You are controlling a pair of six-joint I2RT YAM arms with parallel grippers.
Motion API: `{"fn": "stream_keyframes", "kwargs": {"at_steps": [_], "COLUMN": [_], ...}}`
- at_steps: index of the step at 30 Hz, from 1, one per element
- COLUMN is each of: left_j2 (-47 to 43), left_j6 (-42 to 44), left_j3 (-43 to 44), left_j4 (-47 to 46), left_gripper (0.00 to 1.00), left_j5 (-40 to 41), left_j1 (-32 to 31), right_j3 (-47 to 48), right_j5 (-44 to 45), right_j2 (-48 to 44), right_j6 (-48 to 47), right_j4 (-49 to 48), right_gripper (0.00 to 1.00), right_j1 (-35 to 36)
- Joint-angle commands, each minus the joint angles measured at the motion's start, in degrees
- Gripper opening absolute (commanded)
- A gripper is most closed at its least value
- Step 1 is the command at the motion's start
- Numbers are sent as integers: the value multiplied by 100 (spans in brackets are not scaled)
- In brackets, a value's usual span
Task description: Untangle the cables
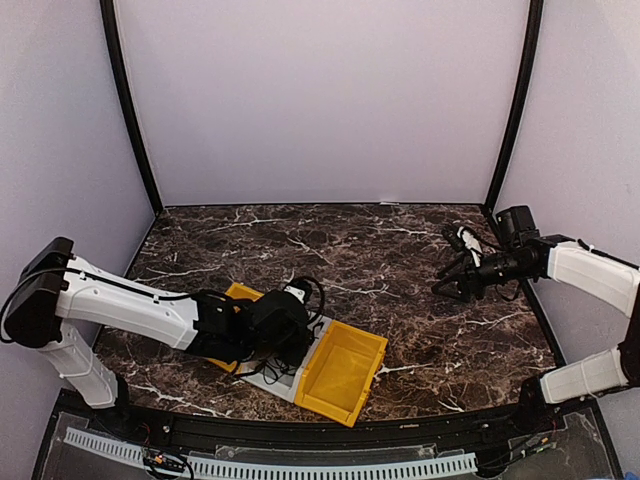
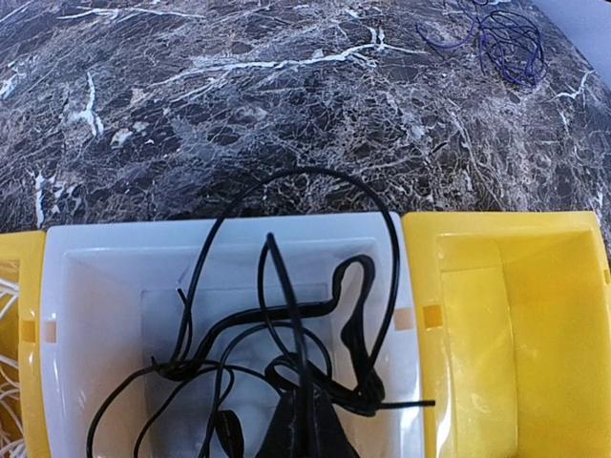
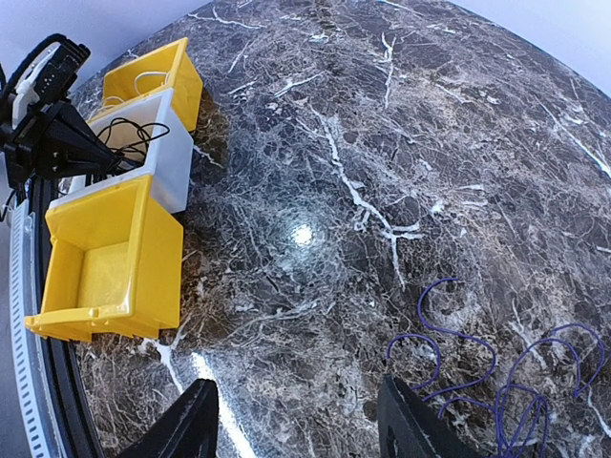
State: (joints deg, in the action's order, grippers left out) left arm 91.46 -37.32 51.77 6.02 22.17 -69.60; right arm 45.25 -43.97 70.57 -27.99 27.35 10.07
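Beside the right jaws — part open — blue cable [image 3: 520, 408].

The tabletop [image 3: 382, 143] is dark brown marble-look stone with white veins, polished smooth enough to throw back a bright spot of light. The yellow bin [image 3: 105, 258] and the white bin [image 2: 95, 277] are smooth moulded plastic with a soft sheen. The black cables [image 2: 286, 315] and the thin purple cable [image 3: 458, 372] have smooth, plastic-looking jackets.
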Motion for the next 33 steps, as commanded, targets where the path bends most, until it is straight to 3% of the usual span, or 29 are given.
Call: {"fn": "stream_keyframes", "kwargs": {"at_steps": [1,12,20,25,33], "left_j2": [152,601,555,131,-588], "left_j6": [238,436,557,512,605], "left_j3": [196,-30,247,428,624], "left_j4": [205,-347,5,570,1455], "left_gripper": [0,0,2,21,43], "left_j5": [190,-522,-521,-327,-529], "left_j1": [68,412,430,430,430], "right_j3": [-32,-29,-22,-17,1], "right_j5": [-100,-77,-106,-134,-108], "right_j2": [-51,33,119,131,124], "right_j6": [-62,-83,-102,-111,-110], "right_j4": [-15,-12,24,28,20], "right_gripper": [58,58,59,59,59], "right_j1": [-22,-22,-22,-22,-22]}}
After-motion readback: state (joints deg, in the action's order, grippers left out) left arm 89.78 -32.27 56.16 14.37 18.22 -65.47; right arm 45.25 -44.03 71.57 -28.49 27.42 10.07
